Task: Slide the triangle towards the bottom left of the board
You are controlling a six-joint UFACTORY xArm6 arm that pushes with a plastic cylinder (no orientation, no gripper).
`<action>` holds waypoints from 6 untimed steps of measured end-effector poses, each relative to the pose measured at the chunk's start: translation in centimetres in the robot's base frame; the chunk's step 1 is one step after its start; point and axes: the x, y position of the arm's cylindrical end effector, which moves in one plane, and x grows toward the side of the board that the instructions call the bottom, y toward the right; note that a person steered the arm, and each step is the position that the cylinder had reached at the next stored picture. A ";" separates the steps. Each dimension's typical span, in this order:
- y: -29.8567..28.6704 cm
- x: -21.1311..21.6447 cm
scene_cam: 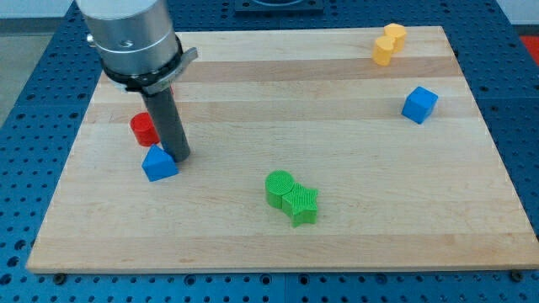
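The blue triangle (159,164) is seen at mid-left of the board (354,244). My tip (180,158) is touching its upper-right side; no gripper is fitted, only a rod. A red cylinder (142,128) is just above, approx. behind the rod. Green blocks (291,199) are at bottom centre.

Rod (164,118) hides pt of red block (143,128); arm top cut off.

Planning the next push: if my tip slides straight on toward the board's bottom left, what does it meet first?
My tip sits at the blue triangle's upper right, seemingly touching, so it meets that block first. Beyond it, only bare board shows.
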 end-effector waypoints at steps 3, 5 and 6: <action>-2.7 1.5; -2.7 3.0; -2.7 4.2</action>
